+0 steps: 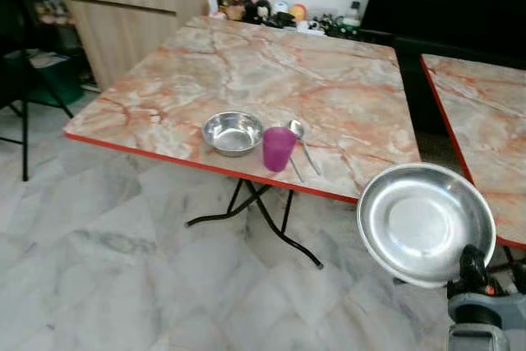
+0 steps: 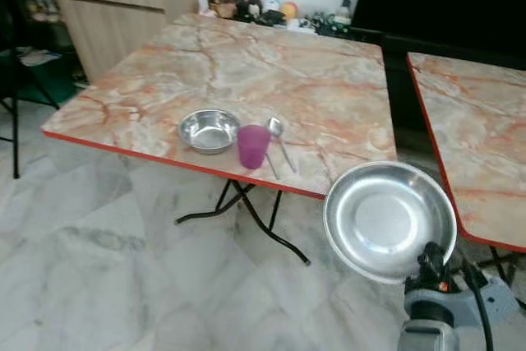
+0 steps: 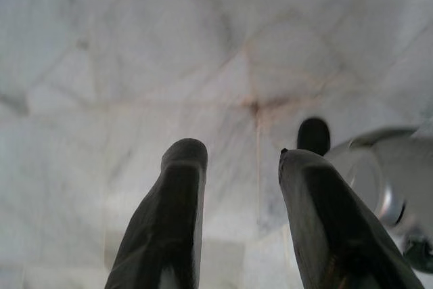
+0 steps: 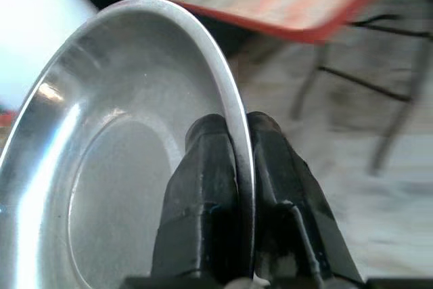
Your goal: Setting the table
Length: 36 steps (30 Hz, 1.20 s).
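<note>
A steel plate (image 1: 423, 221) hangs tilted in the air off the table's near right corner, its rim pinched by my right gripper (image 4: 233, 126), which is shut on it. On the marble-pattern table (image 1: 271, 80) near the front edge sit a small steel bowl (image 1: 233, 132), a purple cup (image 1: 278, 149) just right of it, and a spoon (image 1: 301, 141) lying beside the cup. My left gripper (image 3: 237, 160) hangs open over the tiled floor with nothing between its fingers.
A second marble-pattern table (image 1: 485, 121) stands to the right across a narrow gap. A wooden cabinet (image 1: 131, 6) is at the back left, a dark chair (image 1: 20, 80) at the far left. Small items (image 1: 271, 12) crowd the table's far edge. Folding table legs (image 1: 263, 215) stand below.
</note>
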Available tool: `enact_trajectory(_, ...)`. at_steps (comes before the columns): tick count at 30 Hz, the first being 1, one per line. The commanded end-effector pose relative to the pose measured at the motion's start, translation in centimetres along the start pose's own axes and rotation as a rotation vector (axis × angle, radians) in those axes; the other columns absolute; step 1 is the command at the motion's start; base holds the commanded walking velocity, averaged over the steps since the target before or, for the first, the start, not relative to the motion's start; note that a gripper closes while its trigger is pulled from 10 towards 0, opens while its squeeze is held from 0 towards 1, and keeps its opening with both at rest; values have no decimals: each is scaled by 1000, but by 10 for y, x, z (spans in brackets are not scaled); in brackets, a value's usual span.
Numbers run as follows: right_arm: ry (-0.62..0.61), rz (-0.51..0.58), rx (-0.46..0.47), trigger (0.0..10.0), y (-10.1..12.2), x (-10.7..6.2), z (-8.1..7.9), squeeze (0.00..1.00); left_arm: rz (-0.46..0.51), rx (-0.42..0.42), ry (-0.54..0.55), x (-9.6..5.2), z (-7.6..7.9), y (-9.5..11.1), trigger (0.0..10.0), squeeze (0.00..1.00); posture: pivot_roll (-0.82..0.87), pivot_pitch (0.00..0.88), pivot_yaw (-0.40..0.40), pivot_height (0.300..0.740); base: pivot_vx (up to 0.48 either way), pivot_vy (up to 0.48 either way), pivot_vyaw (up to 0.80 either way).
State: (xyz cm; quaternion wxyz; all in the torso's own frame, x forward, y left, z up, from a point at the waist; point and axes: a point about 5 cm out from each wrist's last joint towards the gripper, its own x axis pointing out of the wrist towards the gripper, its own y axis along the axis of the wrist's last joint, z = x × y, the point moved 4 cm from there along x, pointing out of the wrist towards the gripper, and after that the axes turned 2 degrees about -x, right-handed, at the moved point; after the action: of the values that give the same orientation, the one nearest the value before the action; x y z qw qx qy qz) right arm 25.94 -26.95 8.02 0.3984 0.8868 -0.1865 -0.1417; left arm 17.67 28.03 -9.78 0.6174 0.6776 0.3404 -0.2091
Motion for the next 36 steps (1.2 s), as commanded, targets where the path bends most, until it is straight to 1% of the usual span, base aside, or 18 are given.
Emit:
enact_trajectory(1, -36, 38, -17, 10000, 8, -4, 8, 0, -38, 11, -6, -3, 2, -12, 10000, 0, 76, 139, -92, 740, 0, 0, 0)
enact_trajectory(2, -50, 29, -31, 10000, 6, -7, 12, 0, -38, 12, -7, -3, 2, -12, 10000, 0, 76, 139, -92, 740, 0, 0, 0)
enact_trajectory(3, -79, 35, -30, 10000, 4, -15, 20, 0, -37, 14, -7, -4, 2, -12, 10000, 0, 82, 143, -94, 740, 0, 0, 0)
enact_trajectory(4, -83, 41, -20, 10000, 5, -20, 22, 0, -37, 13, -7, -4, 2, -12, 10000, 0, 82, 143, -94, 740, 0, 0, 0)
enact_trajectory(6, -38, 46, 19, 10000, 7, -27, 18, 0, -36, 14, -6, -4, 2, -12, 10000, 0, 80, 147, -94, 740, 0, 0, 0)
enact_trajectory(9, -46, 16, 7, 10000, 3, -32, 20, 0, -38, 16, -8, -4, 2, -13, 10000, 0, 75, 148, -94, 740, 0, 0, 0)
enact_trajectory(12, -108, -26, 0, 10000, -4, -41, 32, 0, -40, 20, -9, -4, 1, -14, 10000, 0, 79, 146, -95, 740, 0, 0, 0)
enact_trajectory(15, -287, -119, 36, 10000, -26, -47, 63, 0, -38, 24, -10, -4, 1, -13, 10000, 0, 76, 146, -93, 740, 0, 0, 0)
enact_trajectory(18, -298, -133, 39, 10000, -34, -43, 69, 0, -37, 24, -12, -4, 2, -13, 10000, 0, 73, 141, -93, 740, 0, 0, 0)
enact_trajectory(20, -282, -189, -37, 10000, -44, -39, 71, 0, -36, 26, -13, -4, 2, -12, 10000, 0, 73, 141, -93, 740, 0, 0, 0)
enact_trajectory(22, -275, -274, -162, 10000, -66, -30, 80, 0, -36, 28, -18, -3, 5, -11, 10000, 0, 73, 136, -94, 740, 0, 0, 0)
enact_trajectory(23, -275, -274, -162, 10000, -66, -30, 80, 0, -36, 28, -18, -3, 5, -11, 10000, 0, 73, 136, -94, 740, 0, 0, 0)
enact_trajectory(24, -275, -336, -275, 10000, -80, -25, 90, 0, -32, 24, -22, -1, 7, -9, 10000, 0, 76, 134, -94, 740, 0, 0, 0)
enact_trajectory(28, -314, -423, -413, 10000, -94, -21, 112, 0, -27, 18, -28, 0, 12, -6, 10000, 0, 78, 132, -81, 740, 0, 0, 0)
enact_trajectory(32, -411, -468, -385, 10000, -99, -29, 135, 0, -33, 27, -45, 1, 17, -7, 10000, 0, 65, 132, -66, 740, 0, 0, 0)
enact_trajectory(33, -458, -499, -378, 10000, -104, -36, 144, 0, -37, 32, -53, 1, 20, -7, 10000, 0, 66, 132, -58, 740, 0, 0, 0)
enact_trajectory(35, -470, -512, -359, 10000, -107, -39, 145, 0, -37, 34, -55, 1, 21, -7, 10000, 0, 69, 133, -53, 740, 0, 0, 0)
enact_trajectory(36, -472, -529, -295, 10000, -114, -42, 143, 0, -38, 34, -58, 1, 21, -7, 10000, 0, 67, 133, -50, 740, 0, 0, 0)
